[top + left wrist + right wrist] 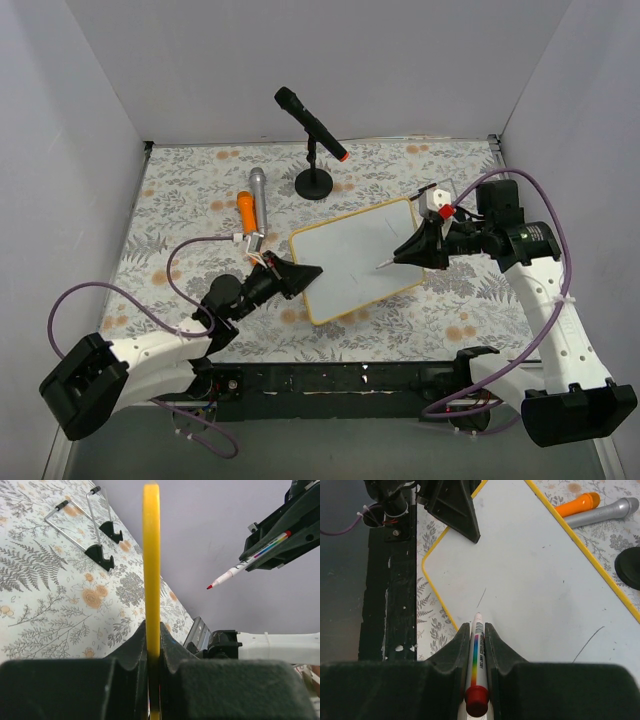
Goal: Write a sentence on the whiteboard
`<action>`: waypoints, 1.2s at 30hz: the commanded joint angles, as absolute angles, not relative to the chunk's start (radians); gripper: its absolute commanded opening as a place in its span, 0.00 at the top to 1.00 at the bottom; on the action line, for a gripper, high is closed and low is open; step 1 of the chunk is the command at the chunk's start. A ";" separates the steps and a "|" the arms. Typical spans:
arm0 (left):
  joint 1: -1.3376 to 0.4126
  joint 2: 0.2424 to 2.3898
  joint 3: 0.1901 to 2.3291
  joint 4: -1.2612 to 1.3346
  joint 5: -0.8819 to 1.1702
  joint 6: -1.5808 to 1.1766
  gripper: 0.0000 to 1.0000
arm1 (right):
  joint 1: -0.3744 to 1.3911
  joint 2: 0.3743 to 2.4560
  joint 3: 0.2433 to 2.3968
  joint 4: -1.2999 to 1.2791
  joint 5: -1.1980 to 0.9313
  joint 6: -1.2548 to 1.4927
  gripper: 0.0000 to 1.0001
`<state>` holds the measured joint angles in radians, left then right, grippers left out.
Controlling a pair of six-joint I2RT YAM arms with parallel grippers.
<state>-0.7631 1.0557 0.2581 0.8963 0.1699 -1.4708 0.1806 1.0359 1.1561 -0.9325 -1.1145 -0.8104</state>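
The whiteboard (355,258), white with a thin yellow rim, is held slanted in the air above the table's middle. No red words show on it, only two faint dark strokes (481,598). My left gripper (300,272) is shut on its left edge; the left wrist view shows the yellow rim (151,555) edge-on between the fingers (151,630). My right gripper (405,252) is shut on a white marker (479,652) with a rainbow stripe and a red end. Its red tip (210,586) points at the board's right half, close to the surface. I cannot tell whether it touches.
A black microphone on a round stand (312,125) is behind the board. A silver microphone (257,200) and an orange tube (245,212) lie at back left. A wire stand with black feet (80,530) sits at back right. White walls enclose the floral cloth.
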 commanded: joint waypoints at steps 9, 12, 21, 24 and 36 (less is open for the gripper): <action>-0.920 0.939 0.207 0.914 -0.126 -1.562 1.00 | 0.278 1.005 1.132 -0.853 -1.092 -0.764 0.99; -0.945 0.976 0.222 0.926 -0.141 -1.546 1.00 | 0.294 1.005 1.129 -0.835 -1.077 -0.762 0.99; -0.956 1.041 0.288 0.905 -0.147 -1.520 1.00 | 0.305 1.026 1.153 -0.768 -1.023 -0.738 0.99; -0.956 1.058 0.310 0.888 -0.135 -1.519 1.00 | 0.305 1.014 1.164 -0.770 -1.003 -0.736 0.99; -0.957 1.112 0.373 0.914 -0.095 -1.514 1.00 | 0.305 0.985 1.146 -0.730 -1.020 -0.701 0.99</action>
